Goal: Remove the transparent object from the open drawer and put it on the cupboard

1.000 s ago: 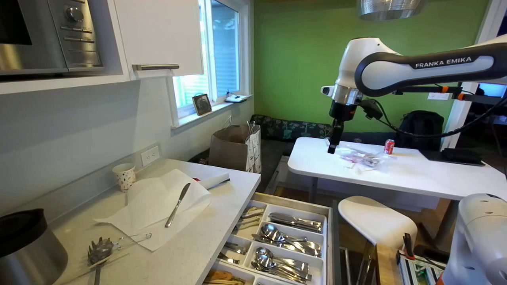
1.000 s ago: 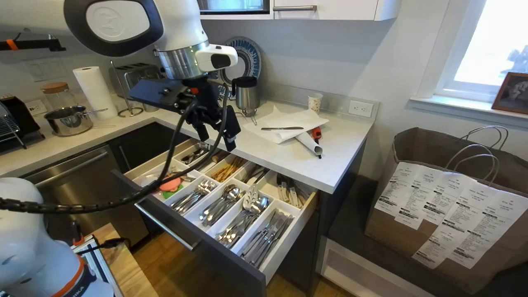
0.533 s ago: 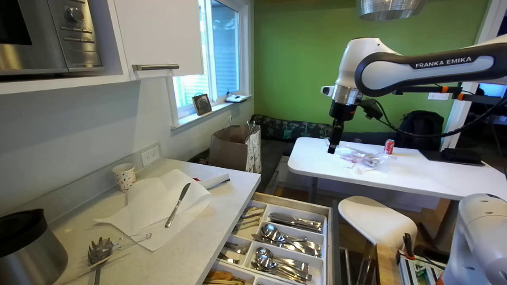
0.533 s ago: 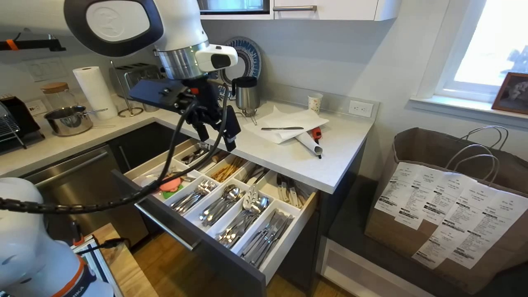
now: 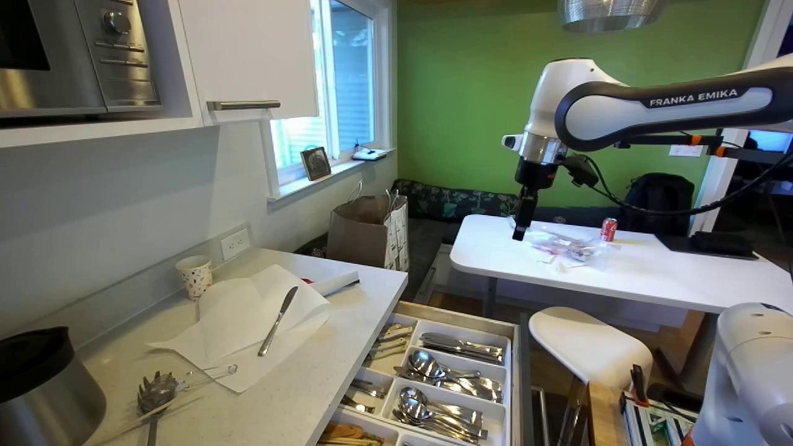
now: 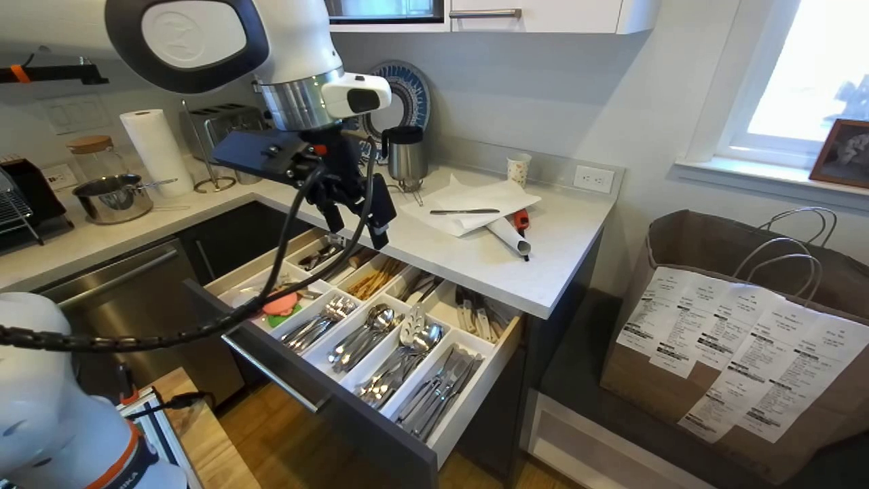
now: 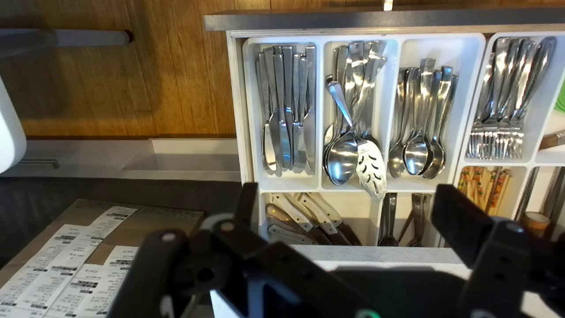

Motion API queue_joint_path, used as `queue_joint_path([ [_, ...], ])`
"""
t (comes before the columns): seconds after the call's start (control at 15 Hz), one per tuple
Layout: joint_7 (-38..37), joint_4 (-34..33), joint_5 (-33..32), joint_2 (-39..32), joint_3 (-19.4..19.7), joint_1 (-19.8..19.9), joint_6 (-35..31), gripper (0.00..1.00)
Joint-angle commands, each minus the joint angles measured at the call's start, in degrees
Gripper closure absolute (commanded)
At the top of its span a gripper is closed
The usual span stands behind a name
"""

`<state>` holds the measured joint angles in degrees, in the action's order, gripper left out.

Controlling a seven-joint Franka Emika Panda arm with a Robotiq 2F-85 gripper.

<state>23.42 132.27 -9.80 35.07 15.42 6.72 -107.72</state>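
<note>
Honestly, nothing looks to have moved since the earlier frame. The pincer (image 7: pixel 346 198) hangs spread wide with nothing in it, seemingly above the drawer (image 7: pixel 236 110) and the front edge of the cupboard worktop (image 6: pixel 567 234). Just past it in the wrist view are the knives (image 7: pixel 287 110) and spoons (image 7: pixel 416 155), none of which is what we're after. As for the transparent object, I can't pin it down: could be the pale, maybe see-through shape (image 6: pixel 237 296) next to the pink thing (image 6: pixel 282 302), at the drawer end away from the knives. There's also a clear-looking piece (image 5: pixel 210 374) lying out on the worktop beside the grey pasta claw (image 5: pixel 157 391). If that one's the target, the job could be done already, but my guess is the pick hasn't started yet. Next move, imo, is sliding over to the pink thing's end, lining up, lowering in without clipping the dividers (image 7: pixel 320 110), then a gentle squeeze before carrying it up to the worktop
</note>
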Motion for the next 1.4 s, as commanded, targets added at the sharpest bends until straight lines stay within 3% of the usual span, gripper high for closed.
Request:
queue_joint_path([
  [0.0,0.0,-0.1,0.1,0.0,-0.1,0.0,0.1,0.0],
  [0.33,0.9,-0.7,0.1,-0.9,-0.1,-0.6,-0.2,0.0],
  [0.67,5.7,-3.7,3.4,-4.7,-3.3,-7.2,-0.9,0.0],
  [1.13,4.8,-8.8,14.6,-13.4,-9.2,-14.1,-4.7,0.0],
  [1.33,6.5,-11.2,23.2,-16.3,-10.8,-17.4,-2.9,0.0],
])
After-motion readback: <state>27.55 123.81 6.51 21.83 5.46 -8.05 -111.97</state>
